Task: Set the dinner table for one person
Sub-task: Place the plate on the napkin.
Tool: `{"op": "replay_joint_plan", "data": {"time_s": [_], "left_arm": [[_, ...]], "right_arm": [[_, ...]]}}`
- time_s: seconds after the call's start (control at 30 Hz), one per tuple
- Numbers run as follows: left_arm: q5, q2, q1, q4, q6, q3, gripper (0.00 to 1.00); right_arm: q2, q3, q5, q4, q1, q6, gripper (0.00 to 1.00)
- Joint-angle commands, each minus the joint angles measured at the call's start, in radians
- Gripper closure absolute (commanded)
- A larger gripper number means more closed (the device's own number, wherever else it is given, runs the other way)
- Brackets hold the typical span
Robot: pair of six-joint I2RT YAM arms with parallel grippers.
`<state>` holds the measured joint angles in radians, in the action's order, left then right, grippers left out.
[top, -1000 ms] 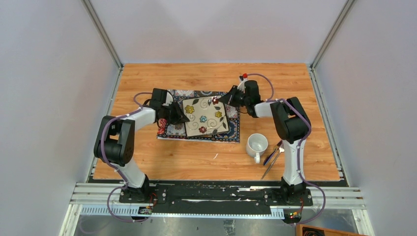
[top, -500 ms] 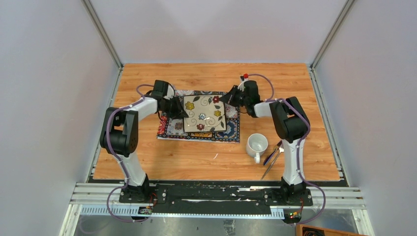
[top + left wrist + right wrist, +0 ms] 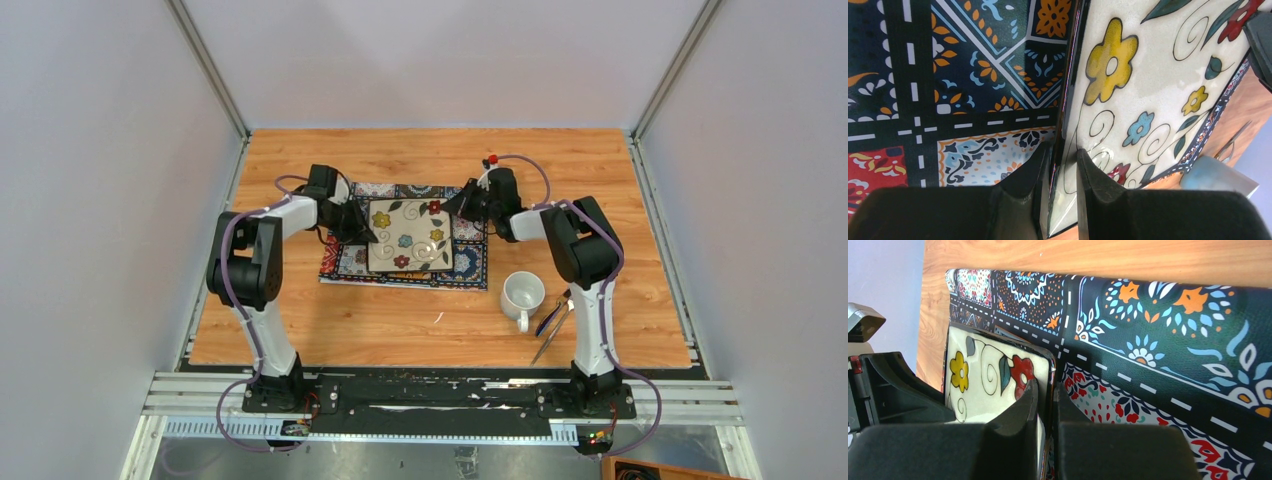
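A square cream plate point(image 3: 408, 235) with painted flowers is over the colourful placemat point(image 3: 465, 262), which lies on the wood-grain dinner table point(image 3: 400, 160). My left gripper point(image 3: 362, 228) is shut on the plate's left rim; in the left wrist view its jaws point(image 3: 1064, 152) pinch the dark edge of the plate point(image 3: 1148, 85) above the placemat point(image 3: 973, 75). My right gripper point(image 3: 458, 205) is shut on the plate's far right corner; in the right wrist view it point(image 3: 1045, 385) clamps the rim of the plate point(image 3: 983, 380) over the placemat point(image 3: 1173, 340).
A white mug point(image 3: 522, 296) stands on the table right of the placemat's near corner. Metal cutlery point(image 3: 553, 330) lies beside it, close to the right arm's upright link. Grey walls enclose the table on three sides.
Both arms have turned the plate squarer to the placemat. The left arm has swung further out over the table. Both grips held.
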<state>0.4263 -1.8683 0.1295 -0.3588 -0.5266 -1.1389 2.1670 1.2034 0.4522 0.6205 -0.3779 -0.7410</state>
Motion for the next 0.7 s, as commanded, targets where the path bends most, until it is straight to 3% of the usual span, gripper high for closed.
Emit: {"op": "replay_joint_plan", "data": {"time_s": [0.0,0.37,0.67], "left_arm": [[-0.074,-0.014,-0.032,0.075,-0.009,-0.053,1.0],[-0.05,-0.055,-0.034,0.109,-0.021,-0.055,1.0],[-0.063,-0.068,-0.034,0.107,-0.019,-0.051,0.89]], "right_arm": [[0.017,0.012,0.031,-0.021,-0.05,0.096,1.0],[0.032,0.004,0.032,-0.014,-0.052,0.1,1.0],[0.039,0.002,0.02,-0.011,-0.052,0.101,1.0]]}}
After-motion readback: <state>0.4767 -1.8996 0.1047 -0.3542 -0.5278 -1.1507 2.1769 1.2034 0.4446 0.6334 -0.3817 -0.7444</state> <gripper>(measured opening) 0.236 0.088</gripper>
